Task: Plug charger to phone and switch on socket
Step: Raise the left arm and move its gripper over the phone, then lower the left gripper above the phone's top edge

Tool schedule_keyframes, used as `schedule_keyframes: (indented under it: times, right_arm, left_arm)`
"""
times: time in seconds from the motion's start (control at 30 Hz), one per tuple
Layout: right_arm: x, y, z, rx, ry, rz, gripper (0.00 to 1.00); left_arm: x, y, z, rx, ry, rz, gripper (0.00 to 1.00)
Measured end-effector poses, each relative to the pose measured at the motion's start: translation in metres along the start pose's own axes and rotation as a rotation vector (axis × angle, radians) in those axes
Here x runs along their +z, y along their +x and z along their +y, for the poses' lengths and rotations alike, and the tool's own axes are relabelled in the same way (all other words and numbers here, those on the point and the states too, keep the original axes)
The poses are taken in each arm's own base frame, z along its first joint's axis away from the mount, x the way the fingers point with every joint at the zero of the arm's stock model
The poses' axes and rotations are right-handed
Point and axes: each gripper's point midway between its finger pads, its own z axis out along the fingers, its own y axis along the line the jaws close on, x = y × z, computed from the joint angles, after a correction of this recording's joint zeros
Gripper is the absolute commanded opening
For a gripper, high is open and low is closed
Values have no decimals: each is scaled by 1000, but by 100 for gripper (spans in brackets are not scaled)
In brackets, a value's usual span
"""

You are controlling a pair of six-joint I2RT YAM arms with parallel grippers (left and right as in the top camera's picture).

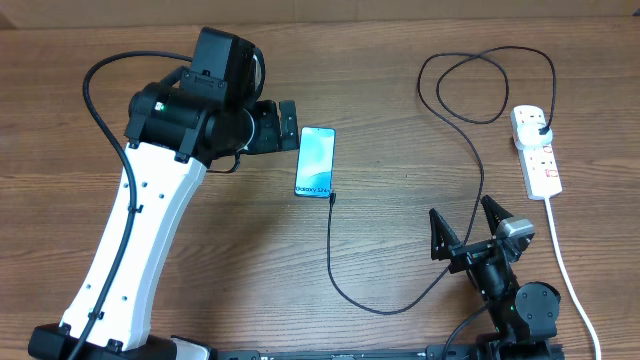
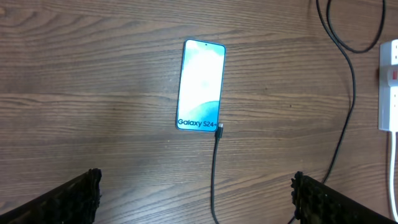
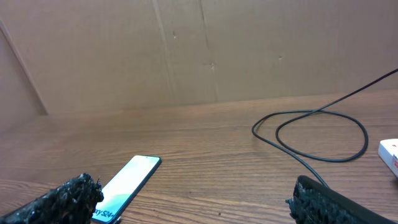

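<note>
The phone (image 1: 315, 160) lies flat on the wooden table with its light blue screen up. It also shows in the left wrist view (image 2: 200, 85) and the right wrist view (image 3: 127, 180). The charger's connector tip (image 2: 219, 129) touches the phone's bottom edge near its right corner; I cannot tell whether it is inserted. The black cable (image 1: 380, 305) loops round to a white plug (image 1: 538, 127) in the white socket strip (image 1: 540, 165). My left gripper (image 1: 288, 125) is open and empty just left of the phone. My right gripper (image 1: 468, 225) is open and empty near the front edge.
The strip's thick white cord (image 1: 570, 270) runs to the front edge, right of my right arm. Cable loops (image 1: 480, 90) lie at the back right. A cardboard wall (image 3: 199, 50) stands behind the table. The strip's edge shows in the left wrist view (image 2: 388, 87).
</note>
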Motion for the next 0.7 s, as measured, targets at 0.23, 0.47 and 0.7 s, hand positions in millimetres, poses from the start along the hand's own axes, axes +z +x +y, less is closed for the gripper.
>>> schedule_keyframes:
  times: [0.23, 0.47, 0.7]
  right_arm:
    - [0, 0, 0, 0, 0, 0, 100]
    - [0, 0, 0, 0, 0, 0, 100]
    - [0, 0, 0, 0, 0, 1, 100]
  left_arm:
    - [0, -2, -2, -32, 13, -4, 100]
    - [2, 1, -9, -39, 51, 16, 100]
    - [24, 25, -24, 4, 3, 187, 100]
